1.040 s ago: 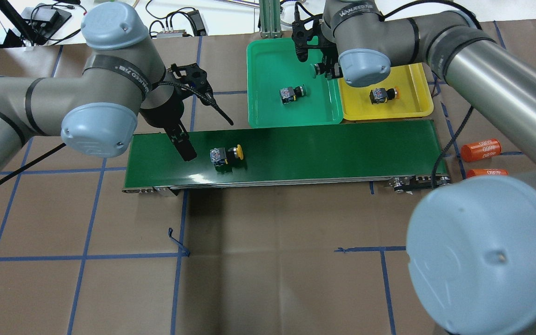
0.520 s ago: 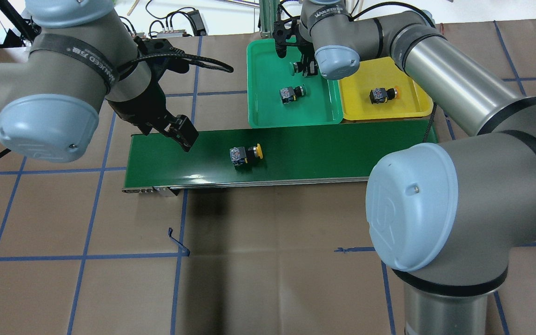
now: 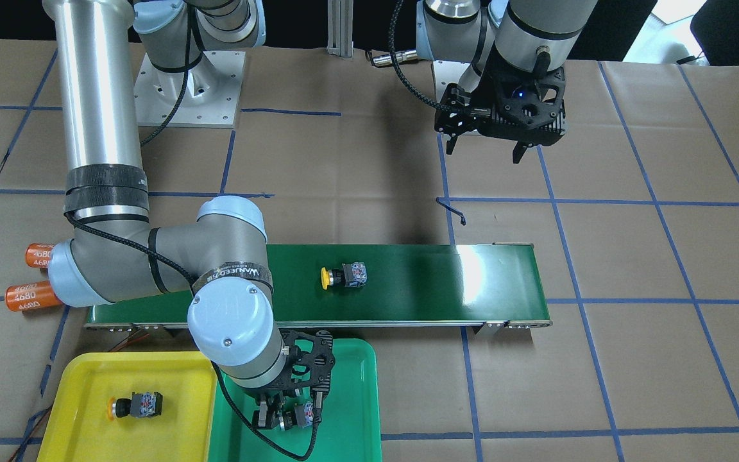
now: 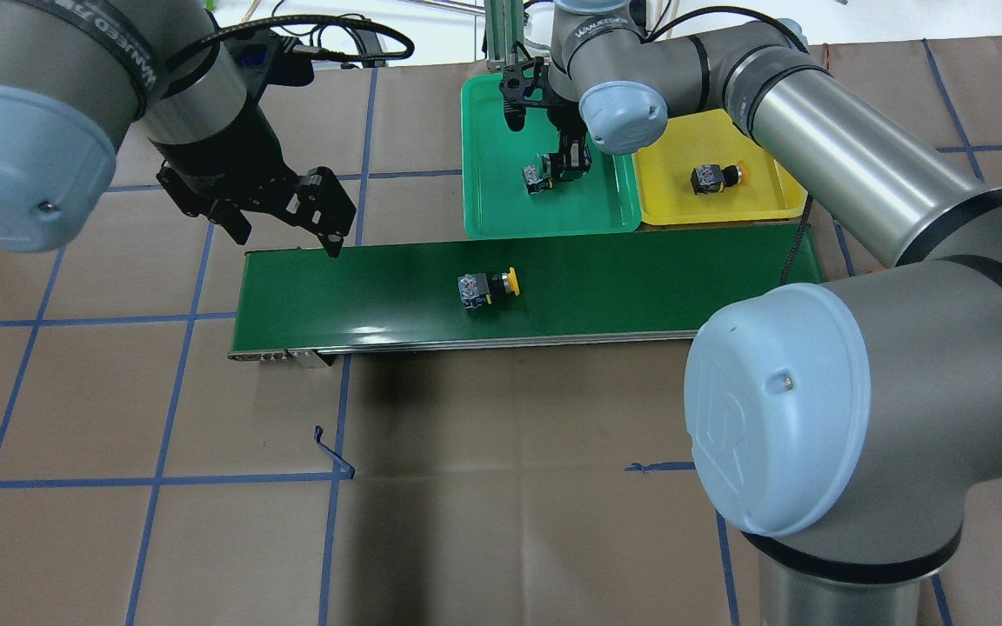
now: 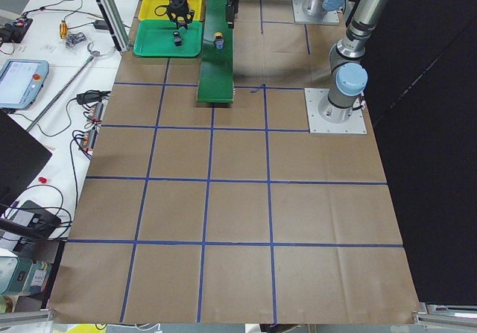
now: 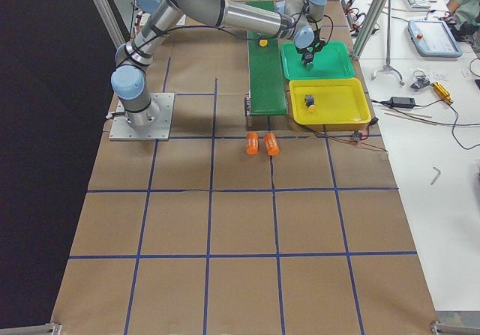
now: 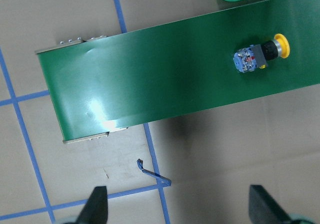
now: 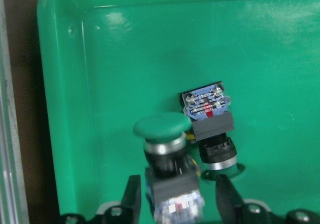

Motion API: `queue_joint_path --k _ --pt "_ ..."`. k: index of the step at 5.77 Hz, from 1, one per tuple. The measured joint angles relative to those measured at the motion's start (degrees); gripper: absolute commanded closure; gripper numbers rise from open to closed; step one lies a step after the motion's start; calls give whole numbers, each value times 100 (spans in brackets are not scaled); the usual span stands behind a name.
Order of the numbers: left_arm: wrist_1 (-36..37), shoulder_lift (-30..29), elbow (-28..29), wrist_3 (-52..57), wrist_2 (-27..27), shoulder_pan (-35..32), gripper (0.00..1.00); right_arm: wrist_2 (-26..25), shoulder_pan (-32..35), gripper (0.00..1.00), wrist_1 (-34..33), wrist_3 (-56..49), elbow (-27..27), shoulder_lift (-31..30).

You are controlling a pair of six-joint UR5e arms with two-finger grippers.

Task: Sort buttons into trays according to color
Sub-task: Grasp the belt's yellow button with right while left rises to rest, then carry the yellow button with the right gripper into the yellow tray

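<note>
A yellow button (image 4: 488, 287) lies on the conveyor belt (image 4: 623, 278), cap to the right; it also shows in the left wrist view (image 7: 260, 56). My left gripper (image 4: 285, 235) is open and empty, raised over the belt's left end. My right gripper (image 4: 566, 161) is low in the green tray (image 4: 501, 209), opening around a green button (image 8: 170, 174). A second green button (image 8: 210, 119) lies touching it in the tray. Another yellow button (image 4: 717, 177) lies in the yellow tray (image 4: 727, 207).
Two orange cylinders (image 3: 39, 255) marked 4680 lie on the table past the belt's end, near the yellow tray. My right arm's large elbow (image 4: 779, 400) covers the near right of the overhead view. An aluminium post (image 4: 501, 35) stands behind the green tray.
The yellow button has ridden the belt to the right. My left gripper has risen and drawn back from the belt. My right gripper has carried the green button left and down beside the other green button.
</note>
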Motion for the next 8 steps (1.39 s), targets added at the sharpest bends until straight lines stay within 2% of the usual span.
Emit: queue_joint_path --k 2,3,4,5,6,8 --pt "-17 80 -2 -146 -39 121 2 -57 -60 0 322 28 11 -388" --pt "5 88 5 -174 -48 136 2 -72 -95 0 877 33 76 -725" --pt "56 90 -6 -177 -54 141 2 -82 -96 0 1378 34 348 -1168" --pt "174 91 -41 -157 -59 142 2 -79 -88 0 1583 4 962 -1742" --pt "284 87 -68 -141 -64 143 2 -69 -88 0 1299 -65 1755 -2275" --pt "568 49 -74 -150 -209 146 2 -64 -100 0 -470 -293 3186 -2646"
